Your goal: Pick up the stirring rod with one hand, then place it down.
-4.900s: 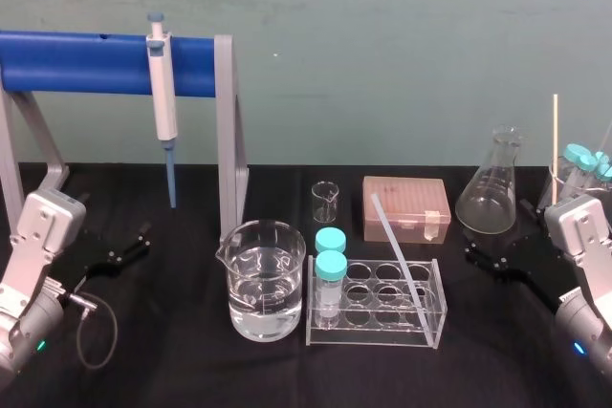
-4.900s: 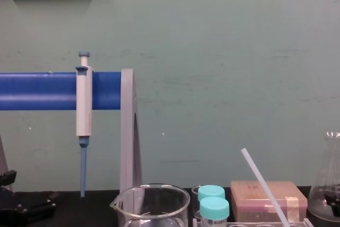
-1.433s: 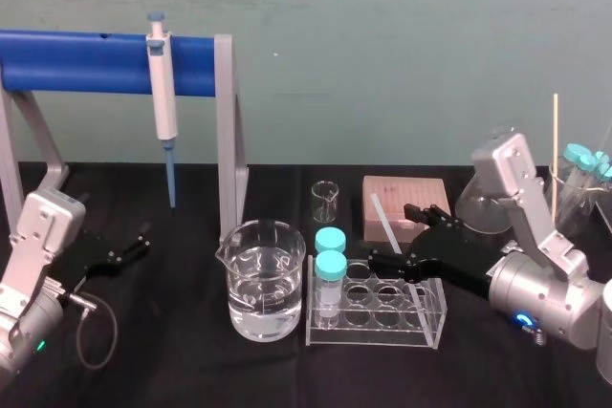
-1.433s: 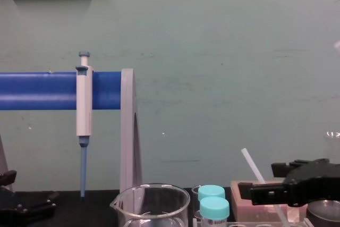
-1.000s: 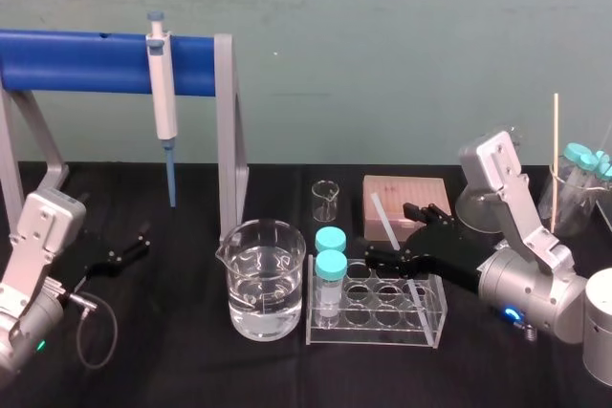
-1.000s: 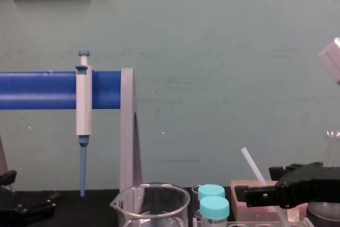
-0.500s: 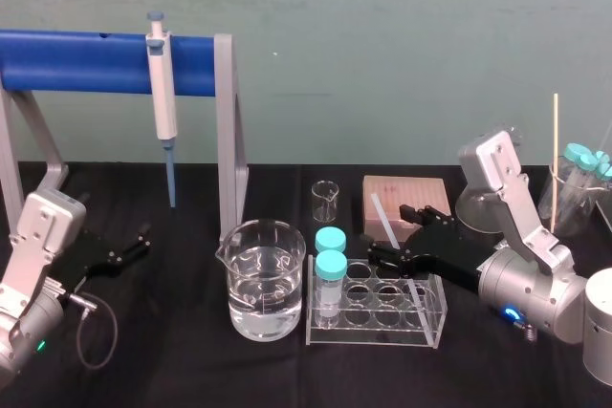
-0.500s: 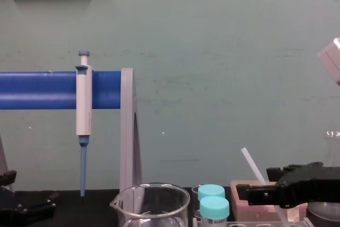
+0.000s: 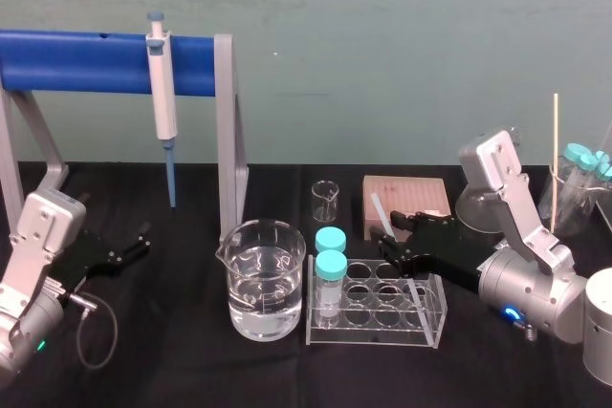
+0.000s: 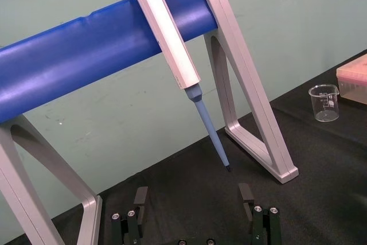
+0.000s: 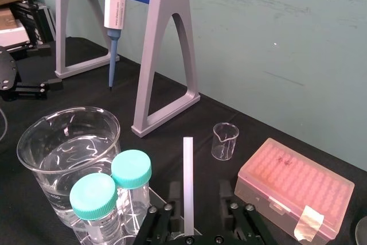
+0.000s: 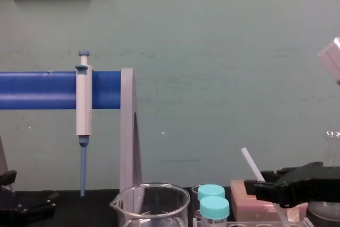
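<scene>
The stirring rod (image 9: 380, 207) is a translucent white rod leaning aslant out of the clear tube rack (image 9: 435, 317); its upper end rises in the chest view (image 12: 249, 160). My right gripper (image 9: 394, 233) reaches in from the right and straddles the rod's upper part. In the right wrist view the rod (image 11: 188, 164) runs between the two black fingers (image 11: 174, 196). One finger is against the rod and a gap shows at the other, so the gripper (image 11: 199, 199) is open. My left gripper (image 10: 193, 210) stays parked, open and empty, at the table's left (image 9: 129, 248).
A beaker of water (image 9: 266, 279) stands left of the rack, with two teal-capped tubes (image 9: 331, 255) in the rack's left end. A small beaker (image 9: 325, 200), a pink tip box (image 9: 406, 196) and a flask (image 9: 483, 209) lie behind. A pipette (image 9: 163, 93) hangs on the blue stand.
The right gripper's jaws have narrowed from wide open to close around the rod. The arm has reached in to the rod, the rod still leans in the rack, and the left arm is still.
</scene>
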Controlling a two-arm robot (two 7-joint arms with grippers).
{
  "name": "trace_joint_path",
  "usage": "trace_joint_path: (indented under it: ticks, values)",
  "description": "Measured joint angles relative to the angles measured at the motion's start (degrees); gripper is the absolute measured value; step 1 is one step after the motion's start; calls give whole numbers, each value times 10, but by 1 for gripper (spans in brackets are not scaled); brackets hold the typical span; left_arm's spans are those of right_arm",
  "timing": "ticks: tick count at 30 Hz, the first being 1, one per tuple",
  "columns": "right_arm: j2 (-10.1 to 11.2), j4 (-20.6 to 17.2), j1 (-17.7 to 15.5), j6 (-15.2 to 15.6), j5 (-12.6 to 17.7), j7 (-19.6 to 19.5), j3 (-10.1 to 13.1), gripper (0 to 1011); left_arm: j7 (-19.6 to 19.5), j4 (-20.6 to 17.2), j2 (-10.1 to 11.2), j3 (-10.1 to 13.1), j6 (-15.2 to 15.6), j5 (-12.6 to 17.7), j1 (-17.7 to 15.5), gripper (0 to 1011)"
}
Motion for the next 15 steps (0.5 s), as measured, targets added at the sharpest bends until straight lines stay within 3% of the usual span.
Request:
trace_joint_path:
  ticks: [11, 15]
  values:
    - [0, 0, 0, 0, 0, 0, 0, 96, 0, 0, 0, 0, 0, 0, 0, 1000]
    - [0, 0, 0, 0, 0, 0, 0, 72, 0, 0, 0, 0, 0, 0, 0, 1000]
